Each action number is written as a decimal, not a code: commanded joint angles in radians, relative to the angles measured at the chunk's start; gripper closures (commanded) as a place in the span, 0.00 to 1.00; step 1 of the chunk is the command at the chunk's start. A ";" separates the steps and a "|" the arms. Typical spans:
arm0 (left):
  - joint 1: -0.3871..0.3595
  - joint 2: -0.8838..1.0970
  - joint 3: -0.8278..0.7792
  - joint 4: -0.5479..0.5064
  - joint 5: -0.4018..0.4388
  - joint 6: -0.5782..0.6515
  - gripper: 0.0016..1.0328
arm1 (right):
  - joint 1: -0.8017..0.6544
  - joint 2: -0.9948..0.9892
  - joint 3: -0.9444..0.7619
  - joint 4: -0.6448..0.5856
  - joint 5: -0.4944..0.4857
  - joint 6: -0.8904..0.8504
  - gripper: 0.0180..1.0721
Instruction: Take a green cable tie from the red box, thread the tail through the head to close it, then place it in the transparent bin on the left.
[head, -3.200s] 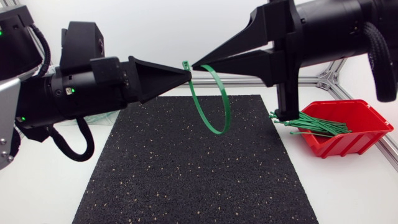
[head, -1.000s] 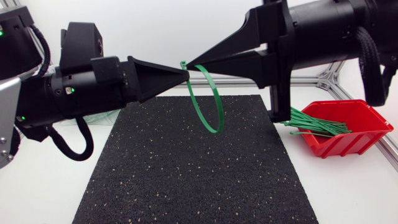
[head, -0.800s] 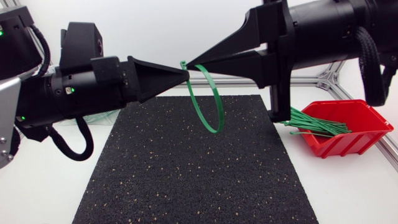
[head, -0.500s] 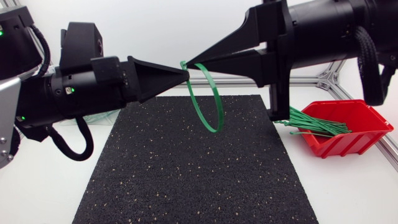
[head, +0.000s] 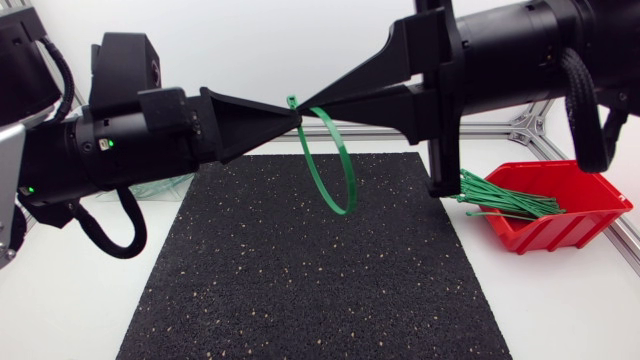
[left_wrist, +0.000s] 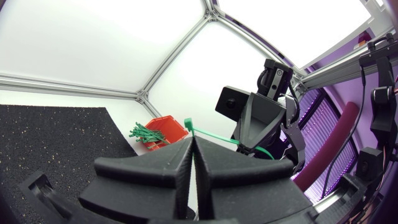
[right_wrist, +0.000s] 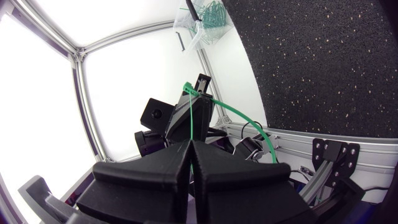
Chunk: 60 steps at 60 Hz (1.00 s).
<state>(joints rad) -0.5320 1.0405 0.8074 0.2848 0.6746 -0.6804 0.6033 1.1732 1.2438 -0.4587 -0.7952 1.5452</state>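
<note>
A green cable tie (head: 346, 211) hangs as a closed loop above the black mat (head: 310, 290), between my two grippers, which meet tip to tip. My left gripper (head: 296, 117) is shut on the tie at its head (left_wrist: 188, 123). From the opposite side, my right gripper (head: 308, 106) is shut on the tail strap (right_wrist: 193, 118). The red box (head: 570, 215) at the right holds several green ties (head: 505, 195). The transparent bin (right_wrist: 208, 15) with green ties in it shows past the mat in the right wrist view; in the head view my left arm mostly hides it.
An aluminium frame rail (head: 520, 128) runs along the back of the table behind the red box. White table surface (head: 570, 310) lies beside the mat on the right and on the left (head: 70, 310).
Both grippers have shifted slightly to the left with the tie still held between them. The loop hangs much as before.
</note>
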 joint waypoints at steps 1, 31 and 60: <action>-0.002 -0.014 0.004 0.004 0.014 0.005 0.97 | 0.006 0.022 -0.018 0.017 0.010 0.035 0.95; -0.020 -0.039 -0.004 0.001 0.013 0.035 0.97 | -0.025 0.071 -0.029 0.032 0.008 0.018 0.95; -0.029 -0.053 -0.008 -0.003 0.010 0.050 0.97 | -0.066 0.055 -0.024 0.028 -0.010 0.019 0.95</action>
<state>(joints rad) -0.5529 1.0012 0.8062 0.2668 0.6758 -0.6491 0.5308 1.2251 1.2297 -0.4328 -0.7994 1.5448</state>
